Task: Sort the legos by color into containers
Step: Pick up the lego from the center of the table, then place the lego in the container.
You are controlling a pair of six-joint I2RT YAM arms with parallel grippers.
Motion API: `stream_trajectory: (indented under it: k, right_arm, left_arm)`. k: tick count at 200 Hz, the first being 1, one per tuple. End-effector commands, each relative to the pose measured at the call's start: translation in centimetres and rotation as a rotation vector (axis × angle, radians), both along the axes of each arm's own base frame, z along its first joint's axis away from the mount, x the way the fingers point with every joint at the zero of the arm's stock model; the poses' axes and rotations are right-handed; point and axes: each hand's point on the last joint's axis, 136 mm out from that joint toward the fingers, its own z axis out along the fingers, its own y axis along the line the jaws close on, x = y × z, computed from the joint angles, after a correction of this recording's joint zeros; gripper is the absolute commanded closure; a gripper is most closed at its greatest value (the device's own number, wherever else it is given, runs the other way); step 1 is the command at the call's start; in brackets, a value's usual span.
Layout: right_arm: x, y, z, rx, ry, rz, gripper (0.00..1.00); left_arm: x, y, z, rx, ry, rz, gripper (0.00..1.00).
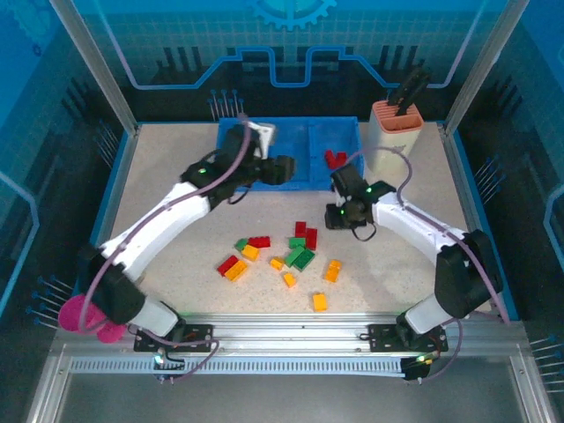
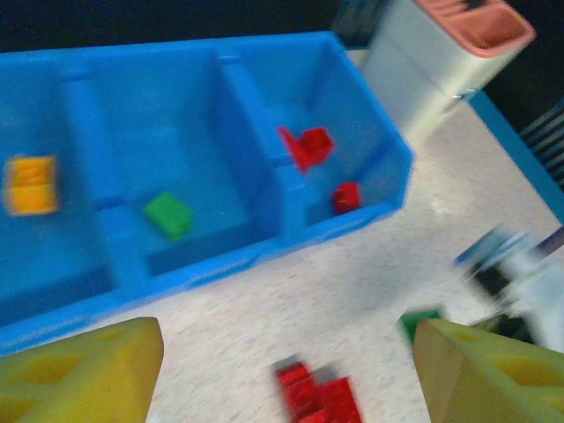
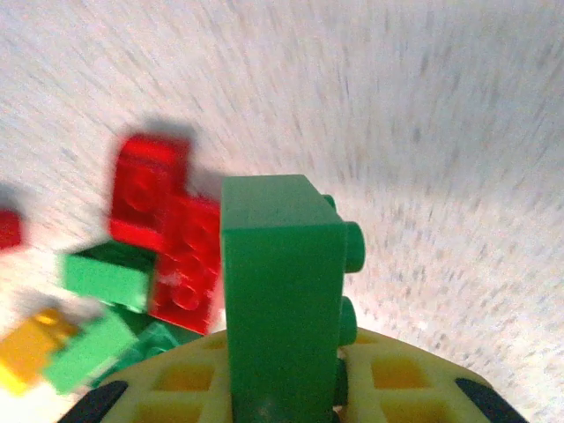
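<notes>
The right gripper (image 3: 282, 383) is clamped on a small green studded plastic brick (image 3: 282, 291). The brick stands upright between the yellow latticed fingers (image 3: 397, 379), above the speckled beige table (image 3: 397, 106). Behind it lie two red studded bricks (image 3: 172, 238) touching each other, some loose green bricks (image 3: 104, 280) just beside them, and one loose orange-yellow brick (image 3: 31, 348). All of these are blurred.

The left gripper (image 2: 286, 348) has its two yellow wedge fingers (image 2: 84, 374) apart, with nothing between them. It hangs near the front wall of the wide, low blue plastic tray (image 2: 388, 189), which has three compartments side by side. In the left wrist view, the left compartment holds an orange-yellow sorted brick (image 2: 31, 185), the middle one a green sorted brick (image 2: 167, 214), and the right one red sorted bricks (image 2: 304, 145).

From above, the white left arm (image 1: 176, 216) lies across the left and middle compartments and hides what is inside them. A peach-and-white holder with black tools (image 1: 397, 123) stands just beside the right end of the tray. The pile of mixed loose bricks (image 1: 291, 256) lies on the table between the two arms, apart from the tray. A pink round object (image 1: 84, 313) sits by the base of the left arm. The blue back panel (image 1: 176, 35) carries a pale gear figure (image 1: 291, 9).
</notes>
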Motion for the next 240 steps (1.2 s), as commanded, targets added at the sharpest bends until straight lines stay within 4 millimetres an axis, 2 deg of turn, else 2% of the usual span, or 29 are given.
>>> stream_trajectory:
  k: [1, 17, 40, 63, 83, 103, 132, 158, 168, 171, 177, 240]
  right_arm:
    - [1.5, -0.3, 3.2, -0.069, -0.051, 0.073, 0.76]
    - [3.8, 1.2, 4.4, -0.058, -0.084, 0.116, 0.76]
    - [7.1, 3.8, 4.6, -0.04, -0.099, 0.178, 0.76]
    - [10.0, 6.5, 4.3, -0.027, -0.114, 0.233, 0.76]
    - [12.2, 8.6, 3.4, -0.017, -0.113, 0.271, 0.75]
    - [14.0, 10.3, 2.3, -0.014, -0.115, 0.297, 0.75]
    - [15.8, 11.7, 1.2, -0.018, -0.122, 0.316, 0.75]
    - [16.8, 12.0, 0.3, -0.034, -0.125, 0.324, 0.75]
    - [17.0, 12.0, 0.7, -0.035, -0.134, 0.325, 0.74]
    - [17.1, 12.0, -0.6, -0.044, -0.112, 0.327, 0.74]
    - [17.2, 11.9, -1.1, -0.052, -0.107, 0.329, 0.74]
    - [17.1, 12.0, -3.5, -0.066, -0.068, 0.338, 0.71]
  left_arm:
    - [-4.2, 4.8, -5.9, 0.153, 0.178, 0.079, 0.24]
    - [-7.5, 6.3, -9.3, 0.203, 0.276, 0.071, 0.24]
    - [-12.1, 7.4, -13.8, 0.289, 0.392, 0.019, 0.25]
    - [-15.1, 7.0, -15.6, 0.242, 0.475, -0.01, 0.27]
    - [-16.7, 6.4, -17.0, 0.186, 0.525, -0.018, 0.28]
    - [-18.2, 6.2, -19.1, 0.211, 0.584, -0.027, 0.28]
    - [-19.4, 5.2, -21.1, 0.239, 0.621, -0.049, 0.29]
    - [-19.8, 4.6, -22.2, 0.258, 0.634, -0.061, 0.29]
    - [-19.8, 4.4, -22.6, 0.262, 0.639, -0.062, 0.3]
    - [-19.8, 4.4, -22.7, 0.264, 0.64, -0.061, 0.3]
    - [-19.8, 4.3, -22.9, 0.269, 0.641, -0.06, 0.3]
    - [-18.8, 5.8, -24.3, 0.382, 0.635, 0.016, 0.29]
